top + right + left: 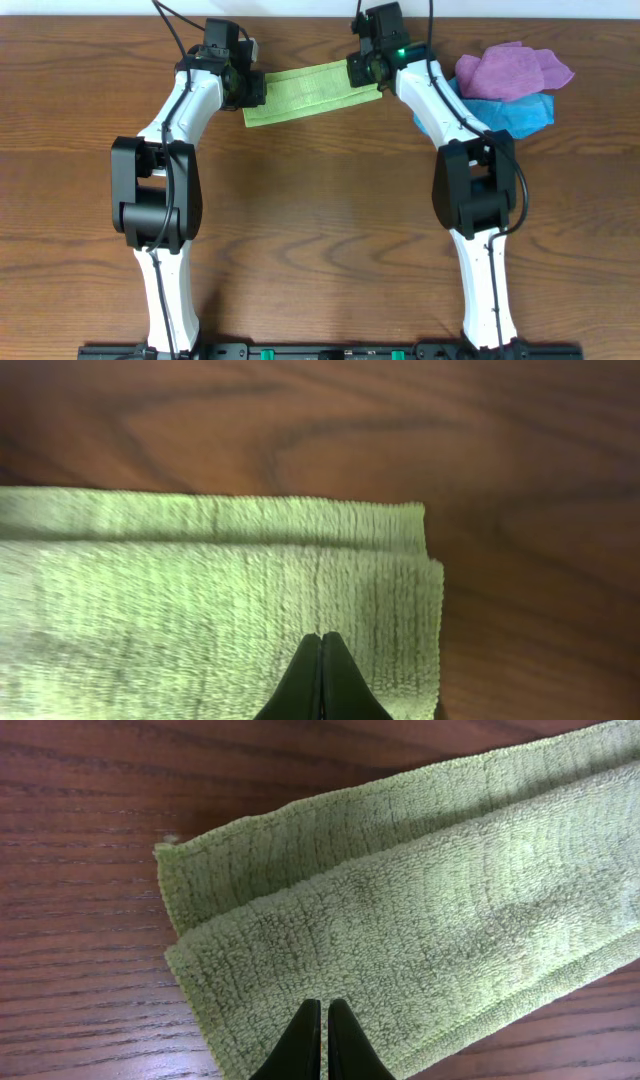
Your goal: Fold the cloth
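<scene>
A light green cloth point(310, 90) lies at the back of the wooden table, folded lengthwise into a narrow strip. My left gripper point(252, 90) is over its left end and my right gripper point(365, 72) is over its right end. In the left wrist view the cloth point(420, 920) lies flat in two layers, and the fingertips point(325, 1007) are shut above the top layer with nothing pinched between them. In the right wrist view the fingertips point(321, 638) are shut tight above the cloth point(200, 600), near its right edge.
A purple cloth point(510, 68) lies crumpled on a blue cloth point(515, 112) at the back right, just beyond the right arm. Bare wooden table point(320, 220) spreads in front of the green cloth.
</scene>
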Controlling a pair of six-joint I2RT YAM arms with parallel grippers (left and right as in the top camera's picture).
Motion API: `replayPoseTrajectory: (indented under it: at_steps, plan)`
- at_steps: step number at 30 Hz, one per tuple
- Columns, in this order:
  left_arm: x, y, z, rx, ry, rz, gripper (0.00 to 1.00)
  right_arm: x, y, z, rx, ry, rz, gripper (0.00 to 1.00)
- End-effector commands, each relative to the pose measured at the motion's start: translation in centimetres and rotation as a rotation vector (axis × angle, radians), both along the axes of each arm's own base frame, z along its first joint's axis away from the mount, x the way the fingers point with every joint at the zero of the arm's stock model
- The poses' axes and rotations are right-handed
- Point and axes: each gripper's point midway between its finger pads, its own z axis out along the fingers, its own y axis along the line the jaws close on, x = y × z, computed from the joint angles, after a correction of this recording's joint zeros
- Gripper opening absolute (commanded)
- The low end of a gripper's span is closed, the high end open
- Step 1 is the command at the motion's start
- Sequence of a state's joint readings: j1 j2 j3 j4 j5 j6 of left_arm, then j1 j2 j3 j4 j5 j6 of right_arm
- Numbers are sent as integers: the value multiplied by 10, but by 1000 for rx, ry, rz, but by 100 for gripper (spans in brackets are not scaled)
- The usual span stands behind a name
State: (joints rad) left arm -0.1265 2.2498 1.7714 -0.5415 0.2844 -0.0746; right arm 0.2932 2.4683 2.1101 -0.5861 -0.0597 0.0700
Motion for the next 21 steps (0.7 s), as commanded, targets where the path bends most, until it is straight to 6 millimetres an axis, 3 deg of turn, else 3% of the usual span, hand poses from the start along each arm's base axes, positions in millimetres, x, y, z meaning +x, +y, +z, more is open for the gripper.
replayPoseTrajectory:
  at_steps: [1,8,17,21]
  plan:
    - [2,2,-5,8,4,5,6,-2,-8,-29,-52,36,-10,2]
    - [2,2,-5,8,5,5,6,-17,-13,-63,-100,125,-17,1]
    - [2,3,-5,19,0,-17,6,-72,5,-80,-119,333,9,1]
    - [3,8,-6,50,-4,-2,6,-81,15,-81,-131,350,21,1]
